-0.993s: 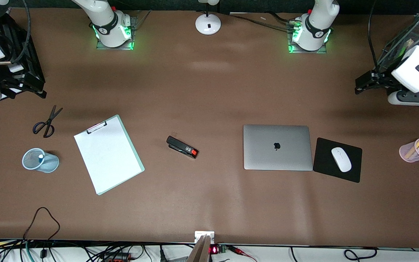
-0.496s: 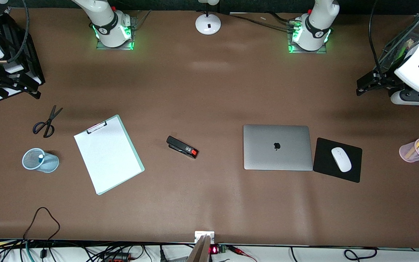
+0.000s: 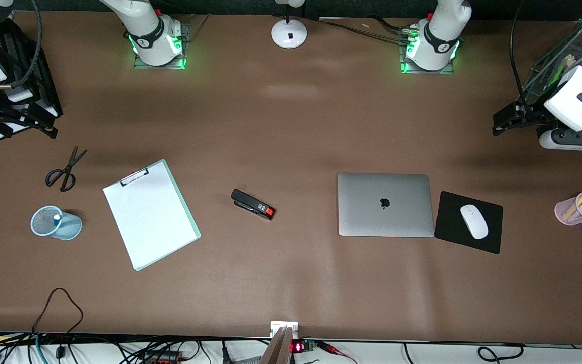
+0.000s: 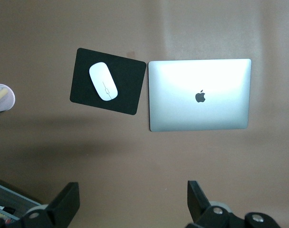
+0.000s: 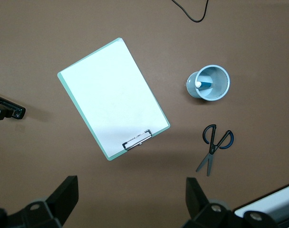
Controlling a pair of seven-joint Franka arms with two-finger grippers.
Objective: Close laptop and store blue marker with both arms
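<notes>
- The slim silver-grey laptop lies flat on the brown table toward the left arm's end, lid down with the dark logo facing up; it looks already closed.
- Just beside it sits a black mouse pad carrying a white mouse.
- The slim light-blue marker with a white end stands inside a pale-blue mesh cup toward the right arm's end; it looks already stored.
- The left gripper hangs high over the bare table near the laptop, fingers spread wide, nothing between them.
- The right gripper hangs high over the table by a white paper on a mint-green clipboard, fingers equally wide, holding nothing.
- Handling, as I judge it: the laptop is stiff, fairly heavy and smooth, so a pinch would slip; a flat press on the lid suits it best.
- The marker seems light, rigid and round, prone to rolling; a grip across the barrel near its middle would hold it.
- The mesh cup looks light and could tip if knocked, so any approach should come straight down.
- Black-handled scissors lie near the cup, farther from the front camera, and a black stapler with a red end lies between clipboard and laptop.
</notes>
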